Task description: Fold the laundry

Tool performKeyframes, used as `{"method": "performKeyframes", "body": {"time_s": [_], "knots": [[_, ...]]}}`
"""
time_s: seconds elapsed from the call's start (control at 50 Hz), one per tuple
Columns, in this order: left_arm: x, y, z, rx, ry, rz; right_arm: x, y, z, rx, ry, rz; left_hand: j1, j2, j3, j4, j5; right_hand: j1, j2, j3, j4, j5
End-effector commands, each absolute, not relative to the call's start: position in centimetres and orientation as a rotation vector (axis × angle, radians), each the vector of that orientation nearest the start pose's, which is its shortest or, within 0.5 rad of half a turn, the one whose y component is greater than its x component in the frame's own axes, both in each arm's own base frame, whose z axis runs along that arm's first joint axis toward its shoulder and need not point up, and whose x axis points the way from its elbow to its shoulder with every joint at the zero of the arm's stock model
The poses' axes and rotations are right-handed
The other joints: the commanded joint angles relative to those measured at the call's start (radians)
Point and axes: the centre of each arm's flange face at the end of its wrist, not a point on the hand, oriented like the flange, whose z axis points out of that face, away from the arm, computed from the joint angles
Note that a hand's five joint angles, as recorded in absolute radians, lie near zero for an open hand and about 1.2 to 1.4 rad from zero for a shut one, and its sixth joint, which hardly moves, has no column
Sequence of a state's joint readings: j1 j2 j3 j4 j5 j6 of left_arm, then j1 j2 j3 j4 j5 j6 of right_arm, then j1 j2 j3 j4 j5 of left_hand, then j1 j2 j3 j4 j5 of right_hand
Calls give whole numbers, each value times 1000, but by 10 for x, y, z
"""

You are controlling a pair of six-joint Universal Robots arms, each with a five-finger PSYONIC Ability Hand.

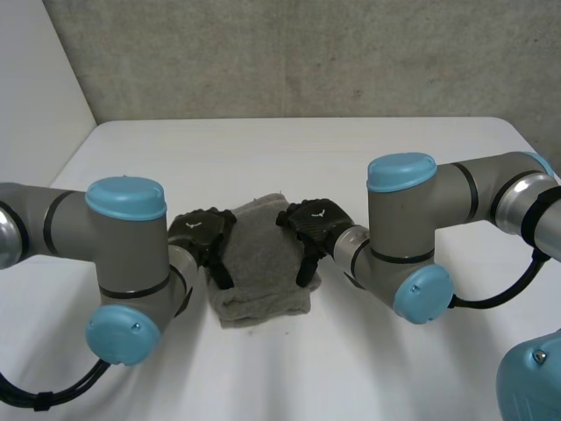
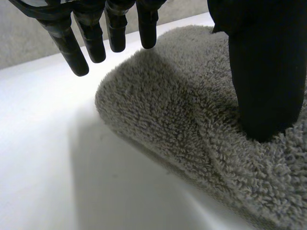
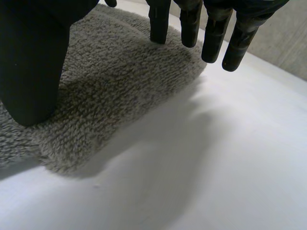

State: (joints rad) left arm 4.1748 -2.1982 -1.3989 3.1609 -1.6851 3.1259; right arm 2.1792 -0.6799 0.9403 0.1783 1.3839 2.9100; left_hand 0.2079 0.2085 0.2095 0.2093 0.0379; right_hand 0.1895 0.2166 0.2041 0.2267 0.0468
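Head view: folded grey towel (image 1: 263,259) at centre of frame, flat on the white table (image 1: 263,149). Flanked by left robot hand (image 1: 203,232) on its left edge and right robot hand (image 1: 316,226) on its right edge, both touching the cloth. Lower left of frame taken by left arm (image 1: 123,254), right side by right arm (image 1: 412,228); both hiding parts of the near table either side of the towel. Grey rough wall (image 1: 307,53) across top of frame, behind the table.

Left wrist view: fingers (image 2: 115,28) straight and spread, tips hanging just over the towel's (image 2: 182,120) rounded edge. Thumb (image 2: 266,72) straight, tip pressed into the pile. Nothing pinched, so hand open. Bare table (image 2: 48,167) right beside that edge.

Right wrist view: mirrored. Fingers (image 3: 213,33) straight, tips above the towel (image 3: 110,72) edge and the table (image 3: 230,158). Thumb (image 3: 33,57) planted on the terry. Open too, no grip on the cloth.
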Motion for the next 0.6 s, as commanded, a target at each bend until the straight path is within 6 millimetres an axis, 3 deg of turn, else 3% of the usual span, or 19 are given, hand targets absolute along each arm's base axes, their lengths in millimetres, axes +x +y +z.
{"method": "performKeyframes", "body": {"time_s": [0.02, 0.04, 0.08, 0.1, 0.14, 0.16, 0.18, 0.2, 0.24, 0.26, 0.3, 0.38, 0.6], "knots": [[-299, -261, 179, 763, 2588, -1901, 364, -278, 210, -1043, 1997, -1652, 12, 11, 10, 10, 7, -15, -42, -30, -52, -47], [-299, -261, 180, 764, 2587, -1902, 364, -278, 210, -1043, 1997, -1652, 11, 11, 10, 10, 7, -15, -42, -30, -52, -47], [-297, -259, 227, 741, 2473, -2080, 346, -280, 258, -958, 1956, -1798, 3, 2, 1, 1, -2, -15, -42, -30, -52, -47], [-297, -259, 227, 740, 2472, -2081, 346, -280, 258, -957, 1955, -1799, 3, 2, 1, 1, -2, -15, -42, -30, -52, -47], [-290, -257, 282, 666, 2334, -2287, 321, -282, 307, -797, 1933, -1966, -9, -10, -11, -10, -14, -15, -42, -30, -52, -47], [-290, -257, 282, 666, 2333, -2288, 321, -282, 308, -796, 1933, -1967, -9, -10, -11, -10, -14, -15, -42, -30, -52, -47], [-286, -253, 308, 630, 2267, -2378, 308, -282, 328, -711, 1922, -2038, -6, -7, -8, -8, -11, -15, -42, -30, -52, -47], [-286, -253, 308, 630, 2267, -2379, 308, -282, 329, -710, 1922, -2039, -6, -7, -8, -7, -11, -15, -42, -30, -52, -47], [-276, -244, 349, 577, 2177, -2484, 281, -283, 360, -567, 1913, -2164, 0, -1, -2, -2, -5, -15, -42, -30, -52, -47], [-276, -244, 349, 577, 2177, -2484, 281, -283, 361, -566, 1913, -2165, 0, -1, -2, -2, -5, -15, -42, -30, -52, -47], [-263, -233, 375, 545, 2164, -2488, 259, -283, 374, -490, 1934, -2230, 0, -1, -2, -2, -5, -15, -42, -30, -52, -47], [-251, -229, 382, 516, 2215, -2428, 249, -275, 377, -477, 1949, -2242, -21, -21, -22, -22, -25, -15, -42, -30, -52, -47], [-241, -223, 366, 458, 2383, -2306, 240, -262, 363, -504, 2070, -2143, -27, -27, -28, -28, -31, -15, -42, -30, -52, -47]]}}
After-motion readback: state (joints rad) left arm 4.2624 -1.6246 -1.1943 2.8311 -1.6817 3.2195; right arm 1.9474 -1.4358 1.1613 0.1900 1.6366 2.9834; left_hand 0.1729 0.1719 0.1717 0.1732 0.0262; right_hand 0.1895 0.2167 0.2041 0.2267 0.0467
